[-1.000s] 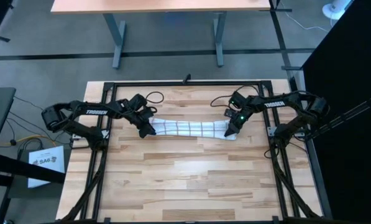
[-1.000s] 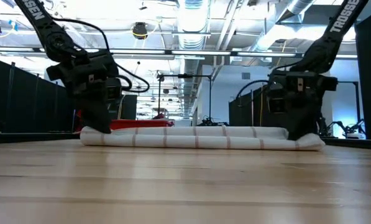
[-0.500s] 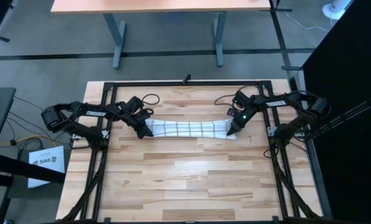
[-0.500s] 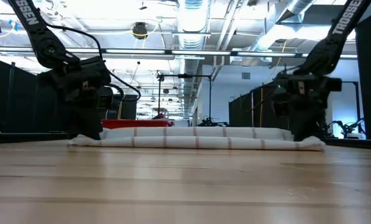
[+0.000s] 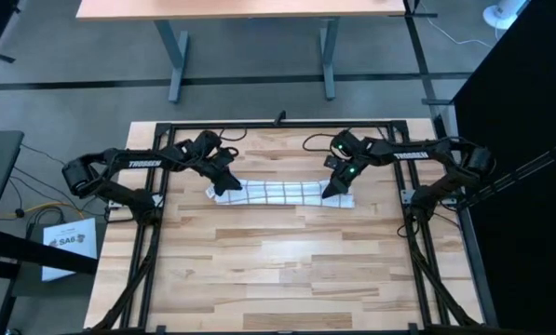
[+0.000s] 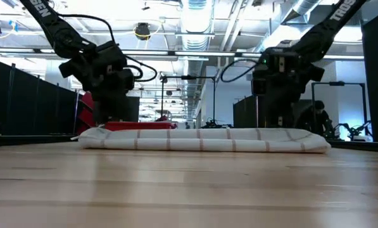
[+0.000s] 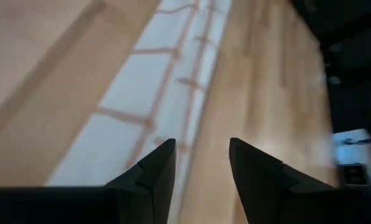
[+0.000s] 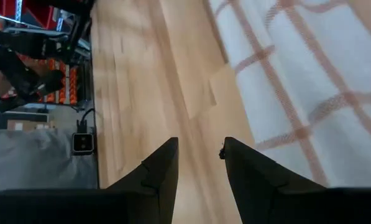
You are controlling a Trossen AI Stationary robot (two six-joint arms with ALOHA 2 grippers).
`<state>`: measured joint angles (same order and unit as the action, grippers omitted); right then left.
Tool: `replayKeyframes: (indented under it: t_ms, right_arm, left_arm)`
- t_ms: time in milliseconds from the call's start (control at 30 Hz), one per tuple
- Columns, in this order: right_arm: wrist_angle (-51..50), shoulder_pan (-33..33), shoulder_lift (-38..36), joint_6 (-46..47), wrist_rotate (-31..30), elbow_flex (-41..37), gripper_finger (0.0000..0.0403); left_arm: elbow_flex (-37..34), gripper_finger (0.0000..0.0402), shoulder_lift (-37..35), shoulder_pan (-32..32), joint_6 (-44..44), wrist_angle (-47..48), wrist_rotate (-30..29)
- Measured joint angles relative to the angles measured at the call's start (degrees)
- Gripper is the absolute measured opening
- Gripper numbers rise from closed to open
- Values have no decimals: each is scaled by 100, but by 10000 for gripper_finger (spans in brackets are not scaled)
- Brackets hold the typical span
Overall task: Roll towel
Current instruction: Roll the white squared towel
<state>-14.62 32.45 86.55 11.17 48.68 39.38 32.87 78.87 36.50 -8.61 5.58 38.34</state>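
The towel (image 5: 282,194), white with a thin dark grid, lies rolled into a long narrow strip across the middle of the table, running left to right (image 6: 201,140). My left gripper (image 5: 229,188) hovers open just over the towel's left end; the left wrist view shows the cloth (image 7: 154,93) under its fingers and nothing between them (image 7: 201,146). My right gripper (image 5: 330,193) stands open above the towel's right end. In the right wrist view bare wood shows between its fingers (image 8: 201,146), with the cloth (image 8: 309,74) off to one side.
A black metal frame (image 5: 278,125) runs around the wooden table top. The near half of the table (image 5: 278,270) is bare wood. A desk (image 5: 250,9) stands beyond the far edge.
Both grippers have risen off the towel's ends. The left one has gone a little toward the far edge, and the right one toward the table's left along the towel. The towel stays on the table, its left end now reaching a little farther left.
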Motion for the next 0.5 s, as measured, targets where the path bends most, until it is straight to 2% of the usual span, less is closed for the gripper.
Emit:
replayKeyframes:
  t_ms: [133, 333, 500]
  right_arm:
    - [196, 6, 474, 71, -47, 0, 117]
    - [1097, 57, 1126, 363, -39, 7, 117]
    - [805, 210, 1399, 110, 118, 26, 117]
  left_arm:
    - [-131, 136, 178, 122, -18, -121, -158]
    - [-132, 136, 571, 167, -180, -436, -126]
    - [-151, 137, 974, 167, -116, -370, -113]
